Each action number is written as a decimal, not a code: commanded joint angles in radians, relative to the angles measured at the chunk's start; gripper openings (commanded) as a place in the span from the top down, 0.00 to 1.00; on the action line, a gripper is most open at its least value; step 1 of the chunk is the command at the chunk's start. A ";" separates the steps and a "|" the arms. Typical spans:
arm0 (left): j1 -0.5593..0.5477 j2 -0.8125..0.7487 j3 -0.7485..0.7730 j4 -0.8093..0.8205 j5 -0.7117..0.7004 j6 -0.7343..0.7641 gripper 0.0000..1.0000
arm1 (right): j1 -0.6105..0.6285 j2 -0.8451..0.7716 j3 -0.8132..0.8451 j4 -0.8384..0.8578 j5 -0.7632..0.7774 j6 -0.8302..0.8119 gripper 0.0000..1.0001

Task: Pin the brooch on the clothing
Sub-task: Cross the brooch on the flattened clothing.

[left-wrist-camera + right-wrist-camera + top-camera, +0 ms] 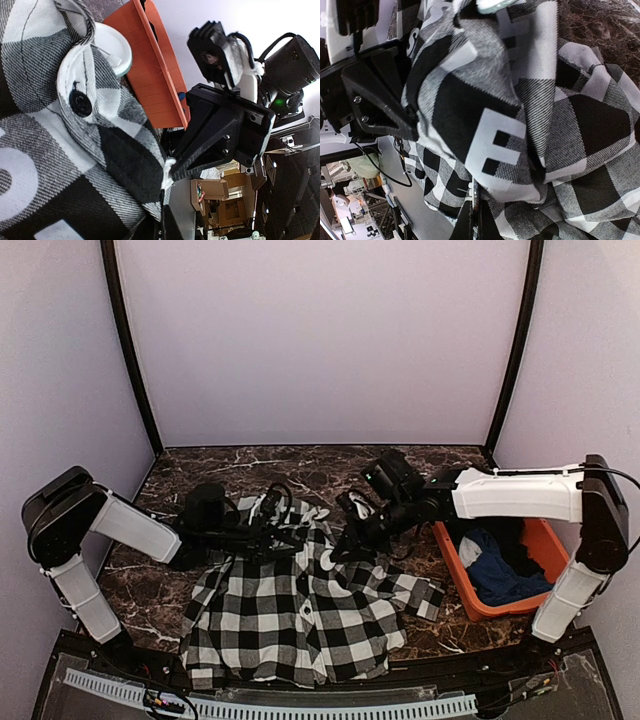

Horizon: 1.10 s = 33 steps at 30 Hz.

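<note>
Flannel shirt (290,605): soft, limp, light (best pinched at a raised fold); left gripper clamped on its cloth, right gripper holding the brooch.

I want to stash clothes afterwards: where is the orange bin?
In the top view, the orange bin sits on the right, just right of the shirt, under the right arm, holding a blue garment.

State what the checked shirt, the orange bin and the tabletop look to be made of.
The checked shirt: woven cloth, likely brushed cotton flannel; fine weave lines and soft folds show. The orange bin: probably moulded plastic, smooth with ribbed walls. The tabletop: dark polished marble or a printed imitation; white veins, slight sheen.
</note>
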 commanded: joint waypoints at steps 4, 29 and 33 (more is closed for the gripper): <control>-0.019 -0.113 0.009 -0.122 0.020 0.131 0.99 | -0.024 0.048 0.064 0.015 0.010 0.063 1.00; -0.061 -0.191 0.056 -0.382 -0.101 0.360 0.99 | -0.001 0.118 0.169 -0.157 -0.042 0.018 1.00; -0.067 -0.191 0.056 -0.373 -0.101 0.355 0.99 | 0.001 0.143 0.196 -0.170 -0.048 0.020 1.00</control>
